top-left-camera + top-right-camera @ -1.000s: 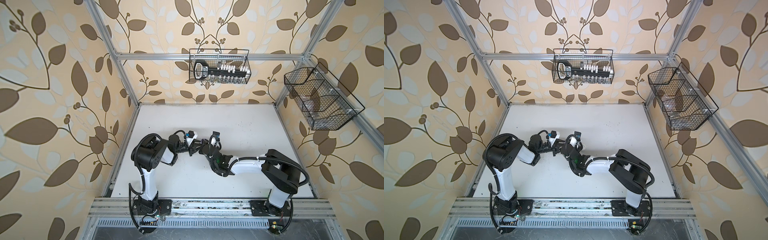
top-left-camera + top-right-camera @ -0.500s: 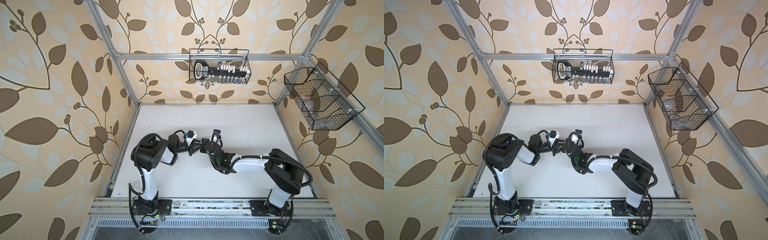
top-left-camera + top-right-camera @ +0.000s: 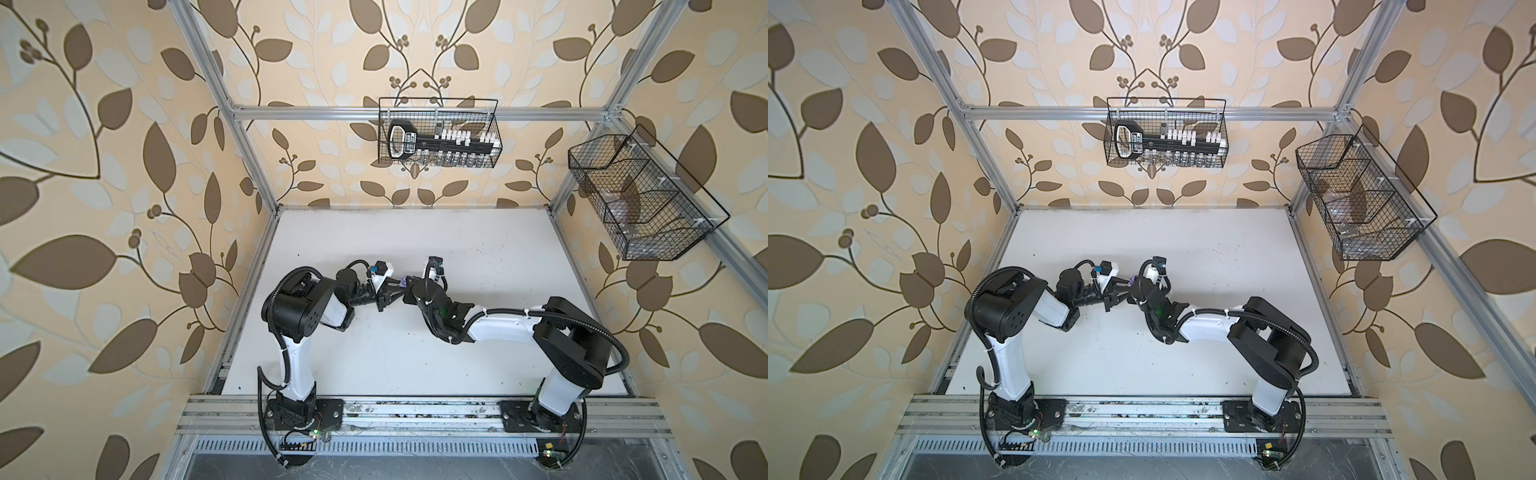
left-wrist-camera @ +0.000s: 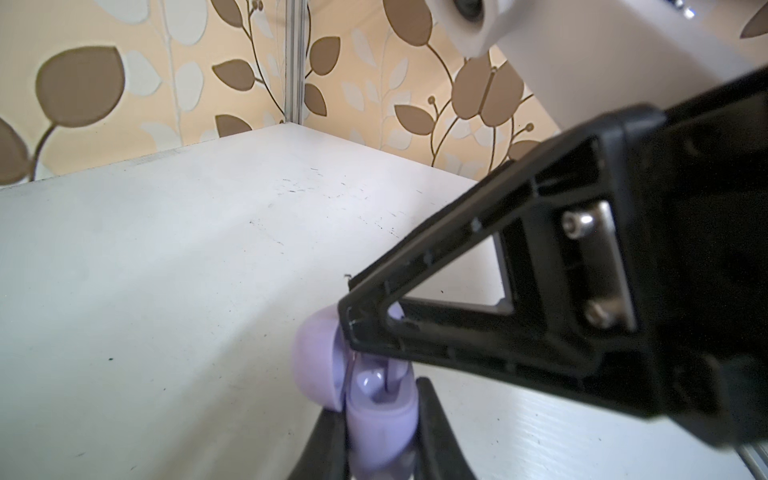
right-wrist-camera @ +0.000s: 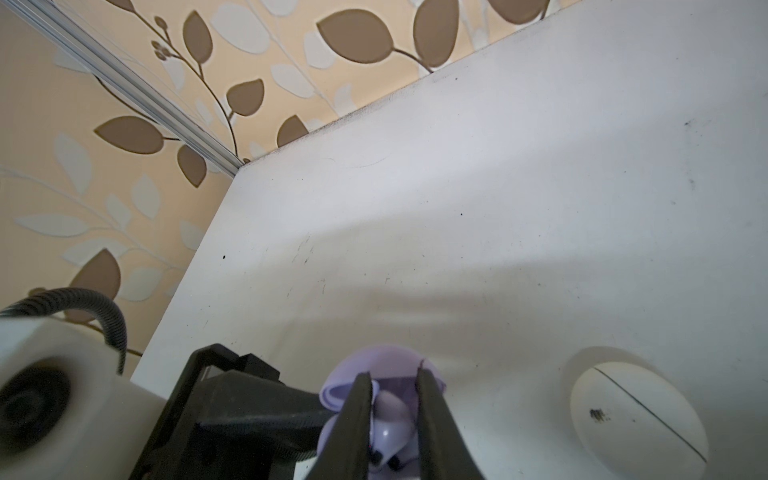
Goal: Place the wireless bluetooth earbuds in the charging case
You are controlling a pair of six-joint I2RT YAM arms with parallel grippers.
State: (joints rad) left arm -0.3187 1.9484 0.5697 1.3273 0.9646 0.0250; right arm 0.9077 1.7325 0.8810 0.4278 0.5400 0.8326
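Just left of centre in both top views, the left gripper (image 3: 388, 291) is clamped on the open lavender case (image 4: 320, 365). Immediately to its right, the right gripper (image 5: 392, 399) narrowly pinches a lavender earbud (image 5: 390, 419) at the case's mouth. At the lower right of the right wrist view, a closed white case (image 5: 636, 411) lies on the table (image 5: 498, 208).
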